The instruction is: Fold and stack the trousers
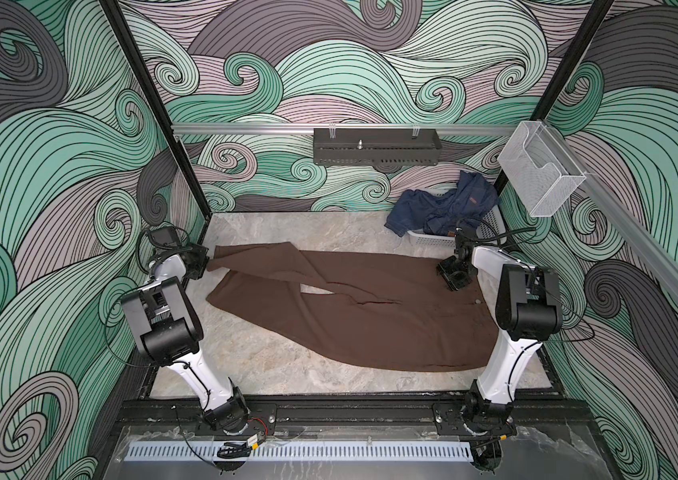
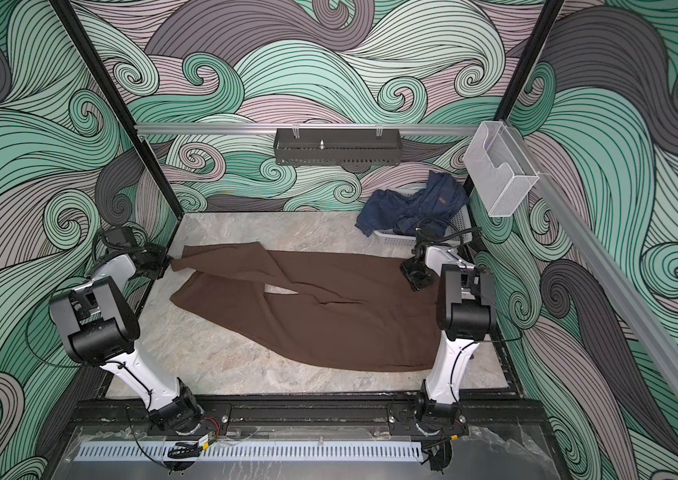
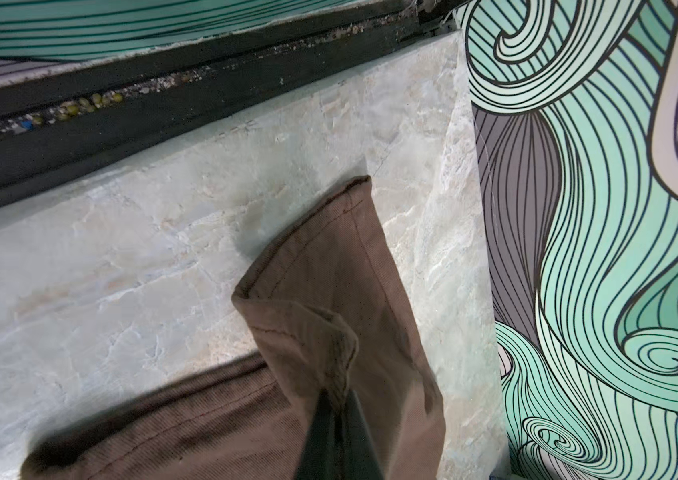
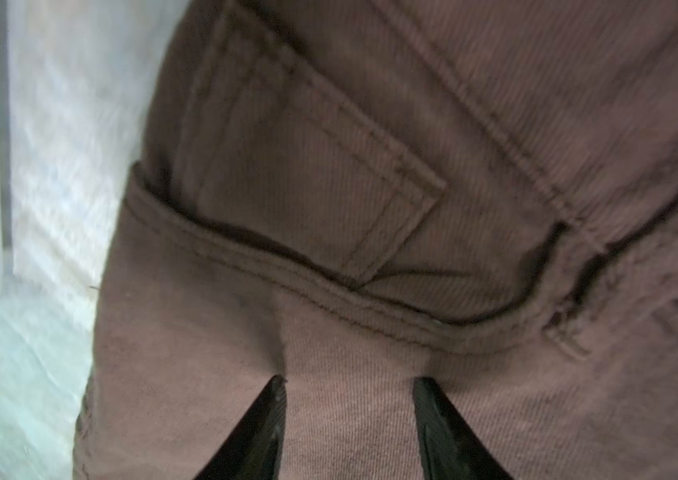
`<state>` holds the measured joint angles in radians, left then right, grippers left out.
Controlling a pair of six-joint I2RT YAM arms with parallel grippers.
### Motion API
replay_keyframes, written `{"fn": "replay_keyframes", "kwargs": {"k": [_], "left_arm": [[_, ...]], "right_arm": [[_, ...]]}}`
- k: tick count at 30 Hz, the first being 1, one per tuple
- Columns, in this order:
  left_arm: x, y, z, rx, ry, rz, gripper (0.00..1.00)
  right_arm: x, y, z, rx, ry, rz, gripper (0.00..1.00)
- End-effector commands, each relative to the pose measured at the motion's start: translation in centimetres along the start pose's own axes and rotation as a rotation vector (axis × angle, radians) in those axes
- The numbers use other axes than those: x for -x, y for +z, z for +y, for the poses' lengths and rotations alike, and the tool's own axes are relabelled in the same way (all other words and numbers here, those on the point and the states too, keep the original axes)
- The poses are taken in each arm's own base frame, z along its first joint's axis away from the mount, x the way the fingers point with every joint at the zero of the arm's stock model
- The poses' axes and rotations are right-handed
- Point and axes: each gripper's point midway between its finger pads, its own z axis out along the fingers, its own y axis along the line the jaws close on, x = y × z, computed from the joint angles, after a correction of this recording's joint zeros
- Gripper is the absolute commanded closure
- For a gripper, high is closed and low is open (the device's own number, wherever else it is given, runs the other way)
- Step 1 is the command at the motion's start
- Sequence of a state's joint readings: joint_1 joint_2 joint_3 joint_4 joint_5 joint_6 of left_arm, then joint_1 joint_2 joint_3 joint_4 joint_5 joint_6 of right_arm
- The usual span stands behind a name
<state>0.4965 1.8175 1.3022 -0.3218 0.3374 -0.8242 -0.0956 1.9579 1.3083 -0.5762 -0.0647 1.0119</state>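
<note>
At the left edge of the pale marble-patterned tabletop, the left gripper has its jaws pressed together on a corner of a leg hem. In the wrist view the black tips pinch a folded bit of the stitched hem, raised a little off the tabletop.

The large dark brown trousers of soft matte fabric lie spread across the middle of the tabletop, legs toward its left edge and waist toward its right edge. The farther leg is twisted and runs up to the pinching jaws. The nearer leg lies flat, and a sliver of tabletop shows between the two.

Near the tabletop's right edge, the right gripper points down onto the waist end. Its jaws stand apart, with both black tips against the cloth just beside the waistband and a stitched patch pocket.

At the tabletop's far right corner sits a white slatted plastic basket. Crumpled dark blue denim garments spill over its rim.
</note>
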Motion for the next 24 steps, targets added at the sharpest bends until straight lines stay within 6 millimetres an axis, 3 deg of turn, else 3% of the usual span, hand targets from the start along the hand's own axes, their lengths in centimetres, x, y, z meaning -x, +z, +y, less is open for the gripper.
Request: {"fn": "replay_keyframes", "kwargs": {"k": [1, 4, 9, 11, 14, 16, 19, 24], "left_arm": [[0.2, 0.5, -1.7, -0.037, 0.011, 0.024, 1.00], [-0.5, 0.9, -2.5, -0.038, 0.041, 0.048, 1.00], [-1.9, 2.0, -4.0, -0.043, 0.093, 0.106, 0.96], [-2.4, 2.3, -4.6, -0.049, 0.110, 0.126, 0.85], [-2.4, 1.6, -5.5, -0.061, 0.128, 0.125, 0.58], [-2.2, 0.1, -6.1, -0.064, 0.149, 0.106, 0.46], [-1.8, -3.1, -6.7, -0.037, 0.186, 0.064, 0.38], [-3.2, -8.6, -6.7, -0.032, 0.231, 0.030, 0.33]], "right_arm": [[1.0, 0.1, -4.5, -0.133, 0.093, -0.026, 0.48], [1.6, 0.2, -6.2, -0.161, 0.145, -0.027, 0.48], [2.5, -0.4, -7.3, -0.165, 0.176, -0.040, 0.47], [2.7, -1.0, -6.7, -0.141, 0.160, -0.044, 0.46], [2.9, -2.6, -5.2, -0.085, 0.112, -0.041, 0.41], [2.8, -4.3, -4.3, -0.060, 0.065, -0.044, 0.36], [2.0, -6.9, -3.4, -0.029, -0.012, -0.066, 0.30], [-1.5, -10.0, -3.2, 0.019, -0.113, -0.061, 0.27]]}}
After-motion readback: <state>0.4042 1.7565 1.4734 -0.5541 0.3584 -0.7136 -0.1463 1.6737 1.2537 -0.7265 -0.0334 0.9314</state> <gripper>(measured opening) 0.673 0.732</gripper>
